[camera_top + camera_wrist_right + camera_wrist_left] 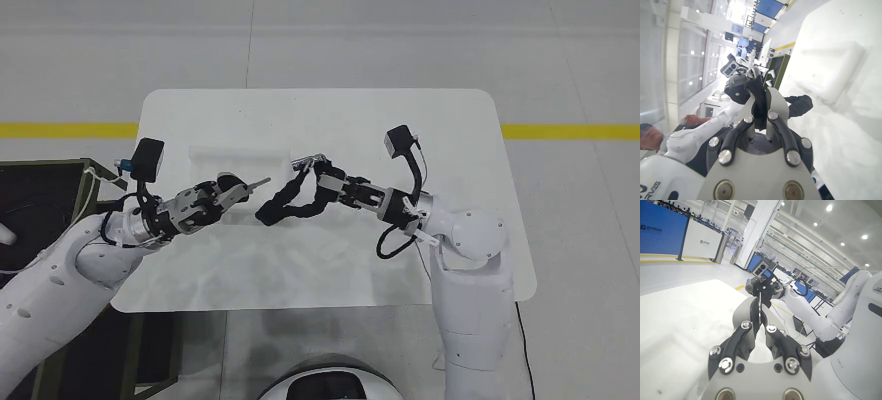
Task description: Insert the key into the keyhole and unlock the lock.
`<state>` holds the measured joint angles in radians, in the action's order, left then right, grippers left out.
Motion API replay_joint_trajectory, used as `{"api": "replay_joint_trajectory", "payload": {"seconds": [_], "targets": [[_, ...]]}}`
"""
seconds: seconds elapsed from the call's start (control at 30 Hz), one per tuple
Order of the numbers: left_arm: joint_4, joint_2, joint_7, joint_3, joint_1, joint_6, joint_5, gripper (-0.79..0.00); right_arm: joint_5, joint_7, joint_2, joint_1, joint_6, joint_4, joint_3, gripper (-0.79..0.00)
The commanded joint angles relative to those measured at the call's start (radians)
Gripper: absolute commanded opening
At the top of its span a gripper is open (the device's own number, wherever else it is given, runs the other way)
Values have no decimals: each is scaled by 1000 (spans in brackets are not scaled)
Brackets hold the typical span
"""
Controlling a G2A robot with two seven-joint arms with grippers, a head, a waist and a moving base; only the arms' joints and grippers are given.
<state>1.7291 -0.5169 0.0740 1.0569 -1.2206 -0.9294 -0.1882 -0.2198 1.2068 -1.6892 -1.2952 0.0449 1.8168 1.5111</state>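
Key stands edge-on, pinched in your left gripper at lower centre of the left wrist view. Beyond it at mid-frame, near its tip but apart, your right gripper clamps the lock by its black cable, above the table.

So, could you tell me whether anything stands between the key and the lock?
Nothing visible does. The key, pinched in the left tool, points across open air at the lock cylinder. The right tool grips the lock's black cable, which loops close beside that line. I cannot make out the keyhole.
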Motion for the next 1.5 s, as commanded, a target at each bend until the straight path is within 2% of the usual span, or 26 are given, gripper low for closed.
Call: {"api": "replay_joint_trajectory", "payload": {"seconds": [0.0, 0.17, 0.27, 0.47, 0.57, 0.63, 0.87, 1.47], "targets": [[0, -1, 0, 2, 1, 2, -1, -785, -2, -1, 0, 0, 0, 1, 0, -785], [0, -1, 0, 2, 1, 2, -1, -785, -2, -1, 0, 0, 0, 1, 0, -785], [18, -5, -42, -14, -41, 4, 158, -785, -57, -32, 9, -49, 30, 49, -30, -785], [22, 0, -387, -34, -24, 80, 637, -785, -112, -53, 27, -65, 40, 86, -66, -785], [7, -2, -549, -31, -9, 157, 760, -785, -120, -63, 35, -70, 46, 91, -80, -785], [1, -6, -631, -28, -2, 177, 815, -785, -129, -70, 41, -72, 50, 93, -89, -785], [-34, -27, -764, -12, 1, 198, 881, -785, -136, -80, 60, -78, 54, 91, -110, -785], [-70, -90, -852, 24, -1, 246, 882, -785, -113, -103, 105, -74, 45, 106, -133, -785]]}}
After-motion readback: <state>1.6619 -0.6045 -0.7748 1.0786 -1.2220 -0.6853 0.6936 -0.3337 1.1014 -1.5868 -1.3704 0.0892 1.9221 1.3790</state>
